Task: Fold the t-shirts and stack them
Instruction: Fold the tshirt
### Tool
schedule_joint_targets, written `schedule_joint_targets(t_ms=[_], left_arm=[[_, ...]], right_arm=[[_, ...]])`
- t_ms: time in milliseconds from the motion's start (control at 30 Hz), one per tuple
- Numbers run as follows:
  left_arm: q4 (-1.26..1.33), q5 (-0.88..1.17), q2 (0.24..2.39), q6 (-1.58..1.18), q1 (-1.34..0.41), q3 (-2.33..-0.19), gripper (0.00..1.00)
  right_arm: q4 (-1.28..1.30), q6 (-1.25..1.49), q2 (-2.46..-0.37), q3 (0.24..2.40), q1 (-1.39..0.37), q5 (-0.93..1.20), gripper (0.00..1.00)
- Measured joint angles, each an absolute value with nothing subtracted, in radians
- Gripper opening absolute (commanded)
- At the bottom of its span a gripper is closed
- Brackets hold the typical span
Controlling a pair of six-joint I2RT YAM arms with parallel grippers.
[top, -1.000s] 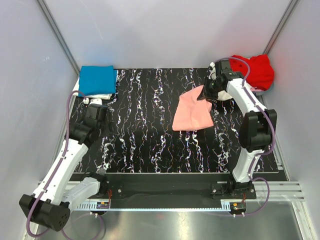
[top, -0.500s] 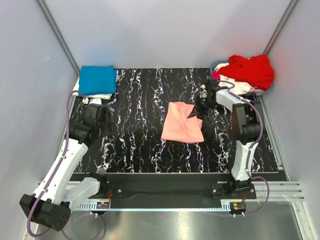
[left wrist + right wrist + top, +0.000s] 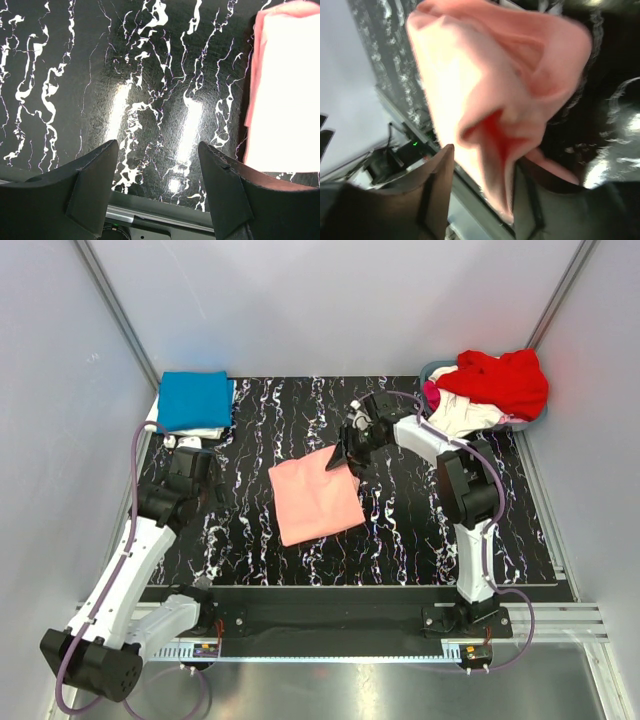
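Salmon-pink t-shirt [image 3: 315, 502], one corner just released between the right hand's open fingers; left hand [image 3: 156, 165] spread over marbled table [image 3: 260, 420].

Right arm [image 3: 428, 440] stretches leftward, right fingers [image 3: 436, 192] opening; left arm [image 3: 130, 565] bent, left fingers [image 3: 92, 187] apart.

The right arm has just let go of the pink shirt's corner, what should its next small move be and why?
Probably finish opening the right gripper and draw it clear: the pink shirt lies mostly flat mid-mat, only its just-released far corner lifted, and the left gripper hangs open nearby.
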State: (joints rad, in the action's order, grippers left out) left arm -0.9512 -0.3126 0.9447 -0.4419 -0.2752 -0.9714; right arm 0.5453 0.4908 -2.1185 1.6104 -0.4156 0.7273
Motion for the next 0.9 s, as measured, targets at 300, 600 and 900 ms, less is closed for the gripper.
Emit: schedule_joint_targets(t_ms=[300, 600, 900], left_arm=[[-0.942, -0.240, 1.008, -0.472, -0.274, -0.973, 0.70], [-0.798, -0.083, 1.137, -0.564, -0.274, -0.966, 0.64], [-0.735, -0.040, 1.129, -0.613, -0.283, -0.909, 0.65]], right_arm=[[0.748, 0.377, -2.183, 1.692, -0.384, 0.480, 0.69], [0.819, 0.317, -2.100, 1.660, -0.372, 0.319, 0.79], [0.697, 0.373, -1.870, 1.407, -0.371, 0.382, 0.79]])
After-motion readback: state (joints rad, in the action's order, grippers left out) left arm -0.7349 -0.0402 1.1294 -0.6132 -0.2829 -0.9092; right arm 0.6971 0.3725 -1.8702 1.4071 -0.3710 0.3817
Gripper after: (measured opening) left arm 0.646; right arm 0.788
